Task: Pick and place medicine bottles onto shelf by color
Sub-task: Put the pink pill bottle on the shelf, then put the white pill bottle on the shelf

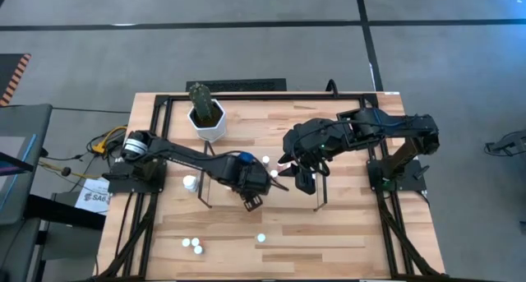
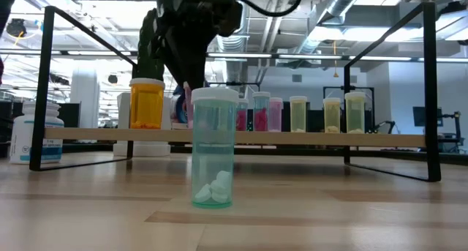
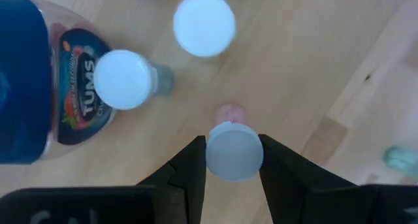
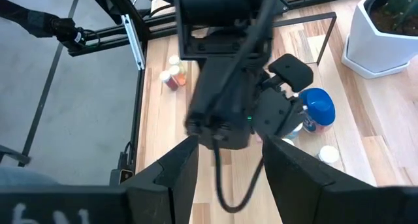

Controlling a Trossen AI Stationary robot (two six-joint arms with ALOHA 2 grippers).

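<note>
A white-capped pink bottle (image 3: 234, 151) is pinched between the left gripper (image 3: 232, 160) fingers, over the shelf (image 2: 380, 139) at mid-table — just beside a blue-capped bottle (image 3: 26, 80) and two more white-capped ones. The right gripper (image 1: 304, 182) hangs over the shelf's right part, its fingers apart with nothing between them. A teal bottle (image 2: 213, 148) stands alone near the table's front edge

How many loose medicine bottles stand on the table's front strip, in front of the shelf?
4: a cluster of three bottles front-left and a lone bottle near front-centre. More may be hidden farther back.
</note>
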